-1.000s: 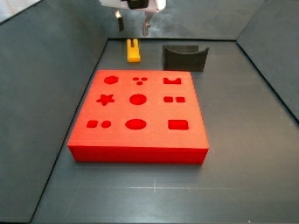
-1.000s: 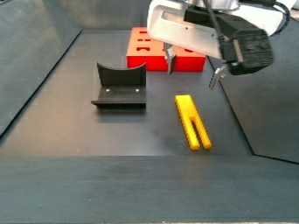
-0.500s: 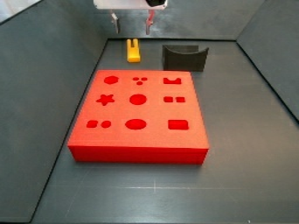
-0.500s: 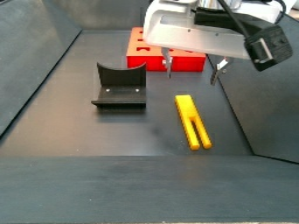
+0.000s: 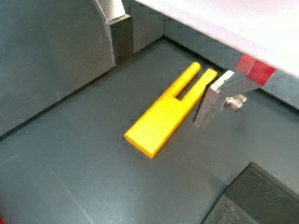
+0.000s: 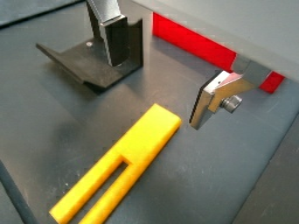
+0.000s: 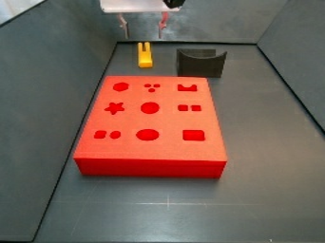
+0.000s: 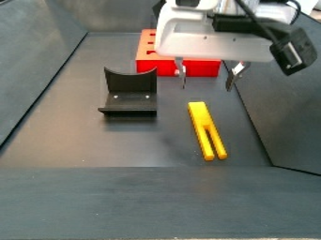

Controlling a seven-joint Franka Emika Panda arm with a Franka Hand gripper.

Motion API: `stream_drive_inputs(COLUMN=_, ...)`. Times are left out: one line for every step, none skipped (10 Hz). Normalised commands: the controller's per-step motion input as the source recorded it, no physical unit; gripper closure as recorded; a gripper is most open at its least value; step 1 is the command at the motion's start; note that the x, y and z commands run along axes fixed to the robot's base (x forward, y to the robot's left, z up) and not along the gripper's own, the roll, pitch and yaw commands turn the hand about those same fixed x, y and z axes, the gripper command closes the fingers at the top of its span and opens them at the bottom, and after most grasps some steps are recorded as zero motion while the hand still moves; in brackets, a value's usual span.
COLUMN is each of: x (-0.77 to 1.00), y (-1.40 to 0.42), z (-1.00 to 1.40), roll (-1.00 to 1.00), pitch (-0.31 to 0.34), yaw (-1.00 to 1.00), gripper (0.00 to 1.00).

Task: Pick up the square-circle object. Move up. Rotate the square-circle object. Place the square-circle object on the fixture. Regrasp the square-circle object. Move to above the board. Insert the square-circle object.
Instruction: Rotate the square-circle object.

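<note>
In a wrist view the gripper (image 5: pixel 163 54) hangs over the dark floor with its two silver fingers (image 5: pixel 212 99) wide apart and nothing between them but air. The square-circle object (image 5: pixel 173 106), a long yellow bar with a slot at one end, lies flat on the floor just below, in the gap between the fingers, which looks like a good line-up for coming down on it. In a wrist view from the other camera the bar (image 6: pixel 119 173) shows its slot more clearly, and the fixture (image 6: pixel 93 59), a dark block with a scooped top, stands behind one finger, well apart from the bar. A strip of the red board (image 6: pixel 193 41) shows past it. In a side view the board (image 7: pixel 150 125) fills the middle of the floor, with star, round and square holes all empty, and the bar (image 7: pixel 144 54) lies behind it, near the fixture (image 7: pixel 200 63). In a side view from the far end the gripper (image 8: pixel 206 72) hangs above the bar (image 8: pixel 207 129), not touching it. The pick-up is not yet done; I think the next move is straight down, then a squeeze on the bar's long sides.
</note>
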Motion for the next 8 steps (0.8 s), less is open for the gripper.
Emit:
stream_drive_inputs(x=0.03, y=0.0, z=-1.0, roll=-0.01, pitch=-0.044, yaw=-0.03, gripper=0.0)
stream_drive_inputs(x=0.03, y=0.0, z=-1.0, roll=-0.03, pitch=-0.055, yaw=-0.02, gripper=0.0)
stream_drive_inputs(x=0.04, y=0.0, z=-1.0, roll=-0.05, pitch=-0.061, yaw=-0.01, gripper=0.0)
stream_drive_inputs(x=0.04, y=0.01, z=-0.97, roll=-0.07, pitch=-0.072, yaw=0.0, gripper=0.0)
stream_drive_inputs(x=0.04, y=0.01, z=-0.87, roll=-0.09, pitch=-0.08, yaw=0.0, gripper=0.0)
stream_drive_inputs(x=0.04, y=0.01, z=-0.77, roll=-0.1, pitch=-0.09, yaw=0.0, gripper=0.0)
stream_drive_inputs(x=0.04, y=0.01, z=-0.68, roll=-0.12, pitch=-0.095, yaw=0.0, gripper=0.0)
stream_drive_inputs(x=0.04, y=0.01, z=-0.57, roll=-0.14, pitch=-0.104, yaw=0.0, gripper=0.0)
